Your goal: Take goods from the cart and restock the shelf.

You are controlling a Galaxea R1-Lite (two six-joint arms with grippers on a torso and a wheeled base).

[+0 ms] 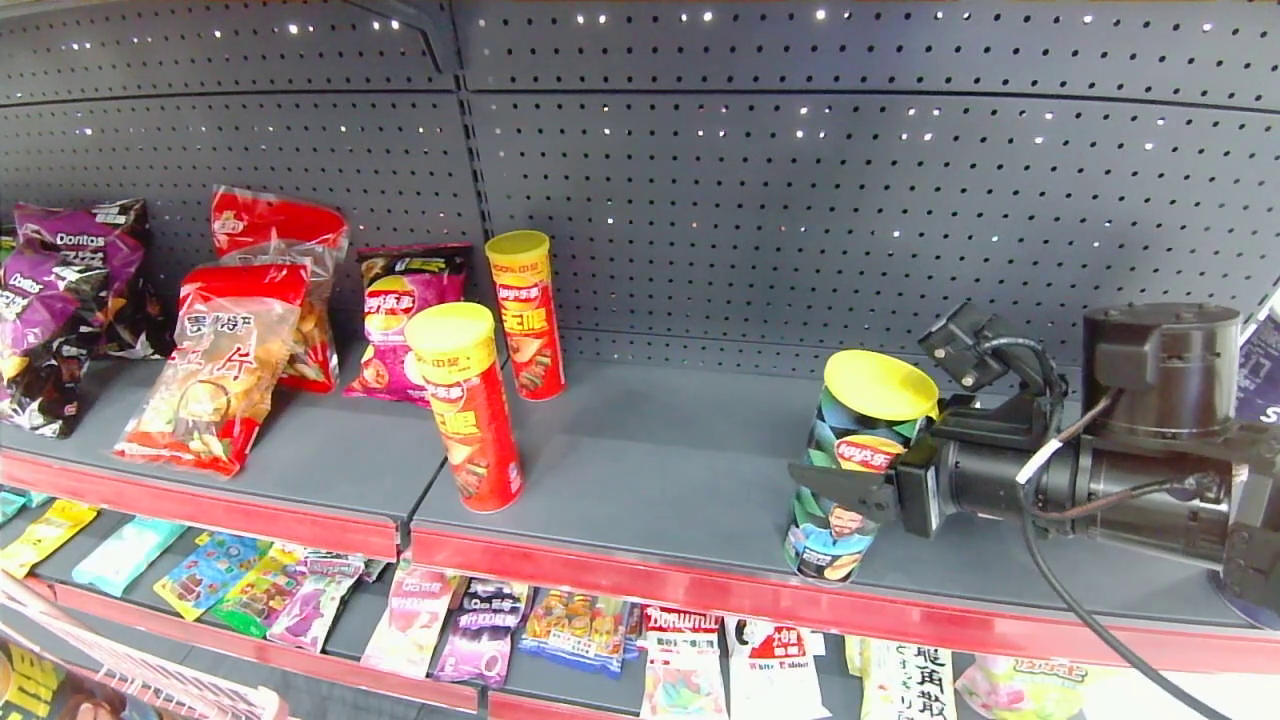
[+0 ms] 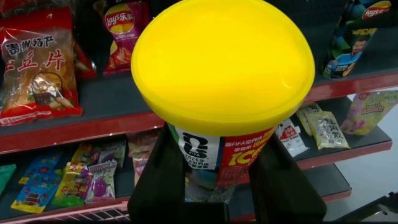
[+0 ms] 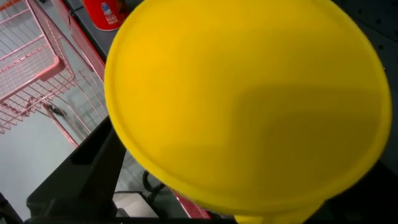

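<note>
A green-and-blue chip canister (image 1: pixel 845 530) with a yellow lid (image 3: pixel 249 93) is upright, slightly tilted, at the front edge of the grey shelf (image 1: pixel 660 470), right of centre. My right gripper (image 1: pixel 850 475) is open around its middle from the right. Whether its base rests on the shelf I cannot tell. In the left wrist view my left gripper (image 2: pixel 221 183) is shut on a second yellow-lidded canister (image 2: pixel 221 62) with a white, red and yellow label, held in front of the shelves. The black fingers (image 2: pixel 158 180) press on both its sides.
Two red canisters (image 1: pixel 465 410) (image 1: pixel 527 315) stand at mid-shelf. Chip bags (image 1: pixel 225 370) fill the shelf's left part. Bare shelf lies between the red canisters and the green-and-blue one. Small packets (image 1: pixel 580 625) line the lower shelf. The pink cart (image 3: pixel 31 68) is below.
</note>
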